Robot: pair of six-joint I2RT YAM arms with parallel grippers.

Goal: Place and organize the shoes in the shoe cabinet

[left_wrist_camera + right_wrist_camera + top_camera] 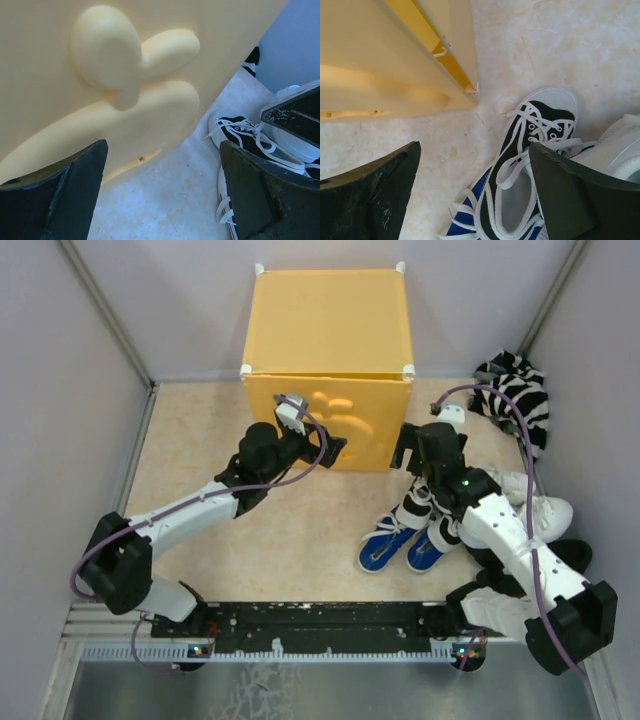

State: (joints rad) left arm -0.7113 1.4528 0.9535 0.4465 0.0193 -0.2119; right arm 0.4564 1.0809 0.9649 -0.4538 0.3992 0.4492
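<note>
Top external view: shoe cabinet (pixel 330 320) sits at back of worktop, shoes (pixel 385 545) lie by its front right corner. Left fingers (pixel 333 447) & right fingers (pixel 408 450) both wide open, holding nothing. Hook the door (pixel 350 425) edge gently, pull slow, don't shove the box.

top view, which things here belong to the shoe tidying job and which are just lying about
Job: shoe cabinet, blue shoes, black-and-white shoe, white shoes.
Lying about: striped fabric bundle, dark shoe-like shape beside the white shoes.
</note>
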